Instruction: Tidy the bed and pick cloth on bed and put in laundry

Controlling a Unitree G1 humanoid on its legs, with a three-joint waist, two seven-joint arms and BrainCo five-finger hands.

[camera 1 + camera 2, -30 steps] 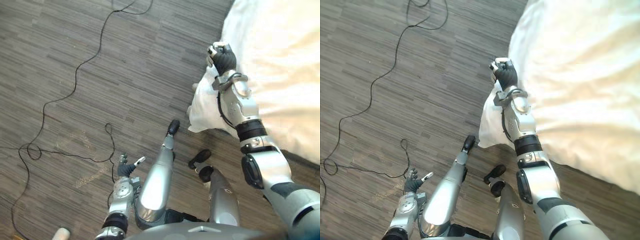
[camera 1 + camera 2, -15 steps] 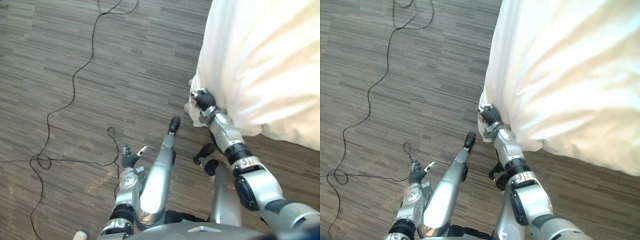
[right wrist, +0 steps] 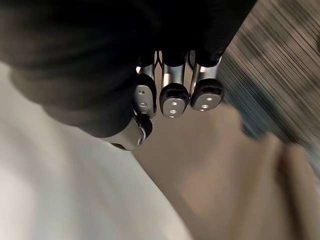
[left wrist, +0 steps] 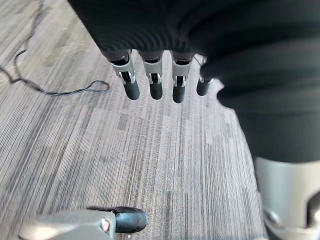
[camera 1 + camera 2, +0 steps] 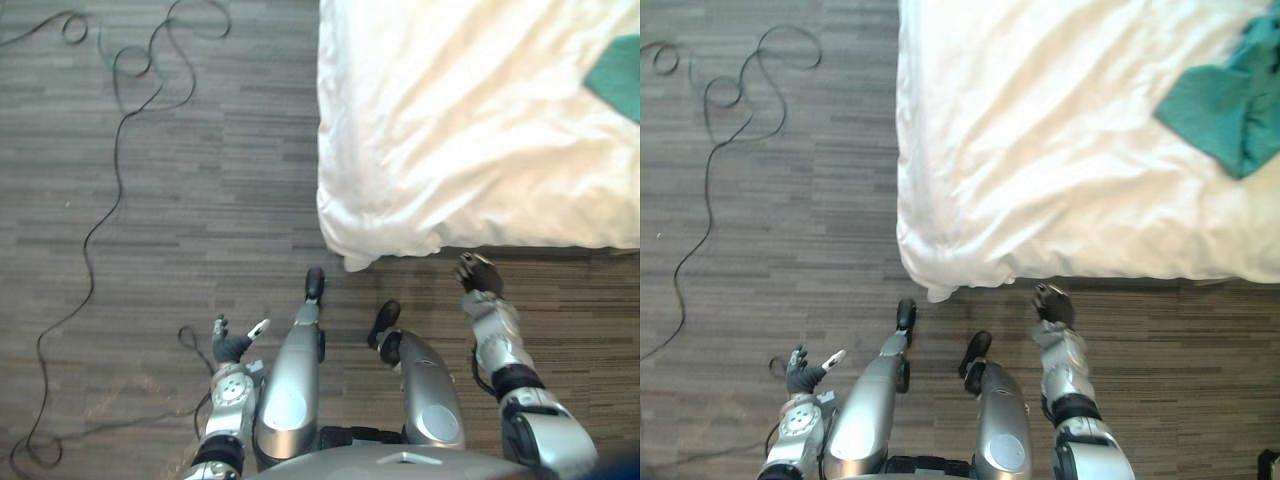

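Note:
The bed (image 5: 450, 130) under a rumpled white sheet fills the upper right, with its near corner (image 5: 347, 255) hanging toward the floor. A crumpled green cloth (image 5: 1223, 103) lies on the sheet at the bed's far right. My right hand (image 5: 478, 274) hangs just below the bed's near edge, apart from the sheet. Its fingers (image 3: 173, 100) are curled and hold nothing, and the white sheet (image 3: 55, 200) shows beside them. My left hand (image 5: 231, 345) is low at the left over the floor, with its fingers (image 4: 152, 82) straight and nothing in them.
Grey wood-pattern floor (image 5: 180, 200) runs to the left of the bed and along its near edge. A small dark object (image 5: 1270, 464) sits on the floor at the lower right corner.
The camera has swung toward the bed. My right hand has moved away from the sheet's corner and dropped below the bed's edge. The sheet now lies spread on the bed.

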